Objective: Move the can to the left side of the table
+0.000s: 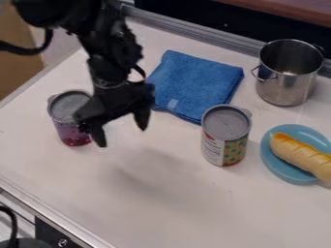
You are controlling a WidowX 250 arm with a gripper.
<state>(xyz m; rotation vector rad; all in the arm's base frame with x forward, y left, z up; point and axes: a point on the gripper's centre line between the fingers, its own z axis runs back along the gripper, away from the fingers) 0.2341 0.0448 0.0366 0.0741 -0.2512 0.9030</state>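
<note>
While the gripper [123,133] hangs spread wide, the can [225,138] at its three o'clock looks rigid, likely slick, possibly heavy if full; best gripped across mid-wall.

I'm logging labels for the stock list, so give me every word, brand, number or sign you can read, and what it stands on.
None can be read.
Can with the dotted label: small print on its white panel, too small to read.
Purplish can: no legible text.
Blue cloth: a small pale tag; I cannot tell whether it bears any text.
</note>
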